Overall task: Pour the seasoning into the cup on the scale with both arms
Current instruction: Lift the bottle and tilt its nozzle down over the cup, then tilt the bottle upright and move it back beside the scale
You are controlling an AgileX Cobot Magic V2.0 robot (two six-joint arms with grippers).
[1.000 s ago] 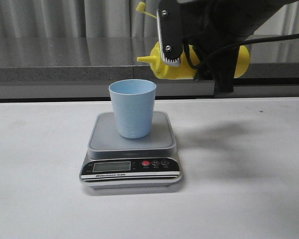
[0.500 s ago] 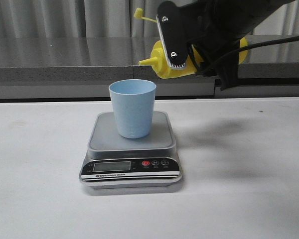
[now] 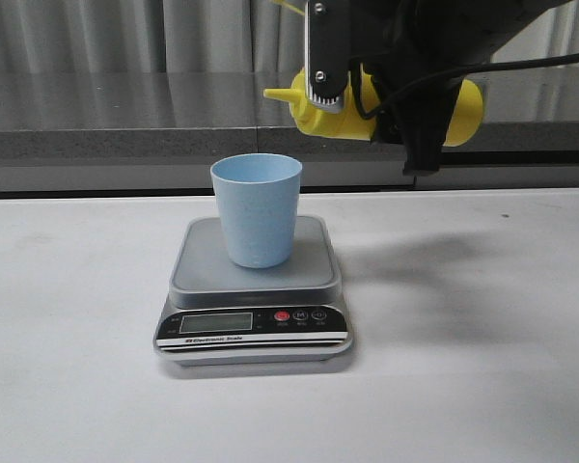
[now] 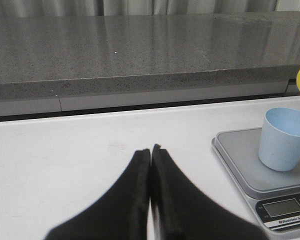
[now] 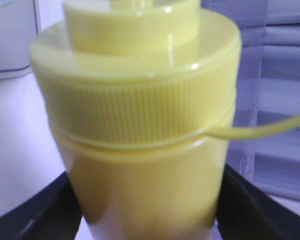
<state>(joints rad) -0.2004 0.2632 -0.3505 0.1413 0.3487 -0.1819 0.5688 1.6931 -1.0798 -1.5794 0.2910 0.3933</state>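
The pale blue cup stands upright on the grey platform of the scale; both also show in the left wrist view, the cup on the scale. My right gripper is shut on the yellow seasoning bottle, held on its side high above and right of the cup, nozzle pointing left. The bottle fills the right wrist view, black fingers on both sides. My left gripper is shut and empty over the table left of the scale.
A grey stone ledge and curtains run along the back of the white table. The scale's black panel with its LCD and red button faces the front.
The bottle in my right gripper has risen a little and levelled out, its nozzle now pointing left at a greater height. The cup, scale and left gripper have not moved.
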